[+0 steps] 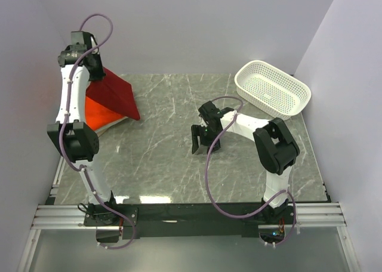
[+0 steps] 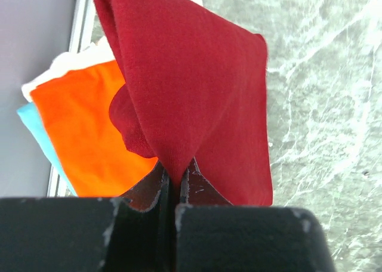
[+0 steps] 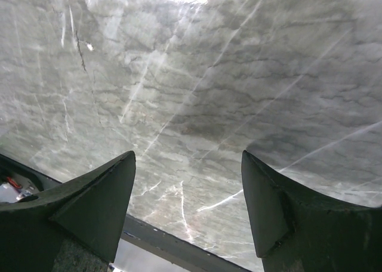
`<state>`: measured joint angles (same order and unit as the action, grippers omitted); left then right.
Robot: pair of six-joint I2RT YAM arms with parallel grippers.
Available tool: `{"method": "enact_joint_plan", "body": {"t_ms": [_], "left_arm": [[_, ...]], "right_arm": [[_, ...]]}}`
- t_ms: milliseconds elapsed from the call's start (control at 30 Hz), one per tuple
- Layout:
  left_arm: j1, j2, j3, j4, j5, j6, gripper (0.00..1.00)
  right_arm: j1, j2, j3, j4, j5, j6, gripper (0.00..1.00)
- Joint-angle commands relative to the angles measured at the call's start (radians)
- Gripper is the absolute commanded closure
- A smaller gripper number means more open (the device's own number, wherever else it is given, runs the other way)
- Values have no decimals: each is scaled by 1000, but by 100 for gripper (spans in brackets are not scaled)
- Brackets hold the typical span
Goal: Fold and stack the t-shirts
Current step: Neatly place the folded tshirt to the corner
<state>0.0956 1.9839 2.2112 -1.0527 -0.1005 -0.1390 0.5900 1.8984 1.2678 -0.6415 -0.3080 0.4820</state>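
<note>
Crimson t-shirt (image 2: 197, 93) hangs pinched in clamped left jaws, likely for laying atop the orange t-shirt (image 2: 83, 135); right jaws gape empty.

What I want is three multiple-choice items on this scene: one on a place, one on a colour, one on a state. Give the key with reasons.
1. Where does the white perforated basket stand?
A. at the far right corner of the table
B. at the near left corner
C. between the arm bases

2. What colour is the t-shirt pinched in the left gripper?
A. green
B. dark crimson
C. black

3. How does the right gripper stand?
A. shut, empty
B. shut on cloth
C. open, holding nothing

Key:
1 A: the overhead view shows it at the far right, away from the cloth on the left.
2 B: in the left wrist view the t-shirt drapes crimson from the shut jaws.
3 C: its jaws stand wide apart with only bare marble between them.
</note>
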Motion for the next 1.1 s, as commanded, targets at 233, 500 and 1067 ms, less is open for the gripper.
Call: {"method": "enact_joint_plan", "body": {"t_ms": [233, 500, 1067], "left_arm": [[108, -96, 54, 103, 107, -7, 100], [165, -103, 28, 122, 136, -14, 100], [237, -154, -27, 183, 186, -33, 100]], "right_arm": [[34, -41, 10, 16, -17, 12, 22], [42, -27, 18, 19, -25, 10, 22], [60, -13, 36, 17, -36, 13, 22]]}}
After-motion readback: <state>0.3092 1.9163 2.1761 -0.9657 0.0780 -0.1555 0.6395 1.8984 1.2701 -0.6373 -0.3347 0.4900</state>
